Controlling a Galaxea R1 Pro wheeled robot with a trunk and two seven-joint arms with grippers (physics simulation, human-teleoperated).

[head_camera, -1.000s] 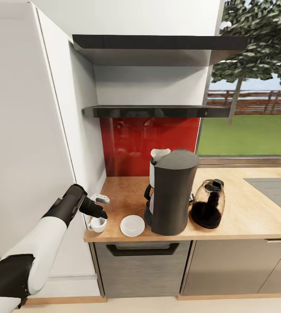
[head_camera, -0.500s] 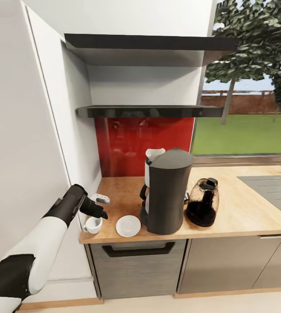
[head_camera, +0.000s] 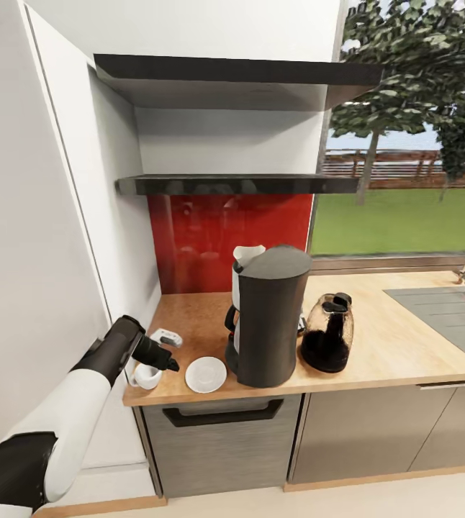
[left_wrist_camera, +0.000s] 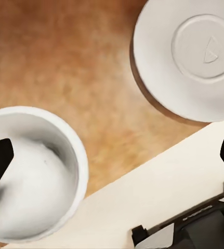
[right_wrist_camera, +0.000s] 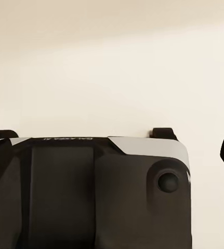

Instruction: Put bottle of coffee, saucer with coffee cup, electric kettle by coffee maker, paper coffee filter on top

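now the left gripper [head_camera: 162,352] hovers spread wide over the small white ceramic cup [head_camera: 146,375], just beside the round white saucer [head_camera: 205,374] on the wooden countertop [head_camera: 398,345]; better centre on the rim before closing.

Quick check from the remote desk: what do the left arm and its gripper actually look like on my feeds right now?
The left arm has a glossy white shell between black joint sections, ending in a black wrist. The left gripper is black with a small light grey housing on top. In the left wrist view, its jaws appear as dark tips at the frame edges.

Open countertop [head_camera: 412,345] right of the electric kettle [head_camera: 327,342]; shelf [head_camera: 236,185] overhangs above.
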